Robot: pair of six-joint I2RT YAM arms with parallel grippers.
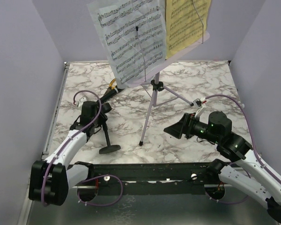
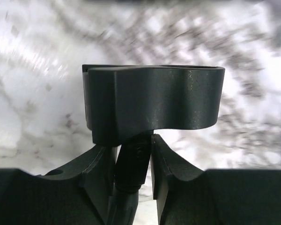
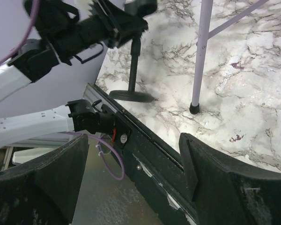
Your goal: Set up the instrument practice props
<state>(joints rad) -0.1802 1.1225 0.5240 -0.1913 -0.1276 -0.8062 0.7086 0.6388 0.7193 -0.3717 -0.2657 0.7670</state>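
The short black mic stand is tilted on the edge of its round base at the front left of the marble table. My left gripper is shut on its neck just under the empty clip, the fingers pressed on both sides. The black microphone lies behind it, half under the pages. The lilac music stand is upright at centre and carries a white sheet and a yellow sheet. My right gripper hovers open and empty at front right; in its own view it hangs over the table's front edge.
A small yellow object lies beside the microphone. The tripod's legs spread across the middle of the table. A black rail runs along the front edge. Lilac walls close in left, right and behind.
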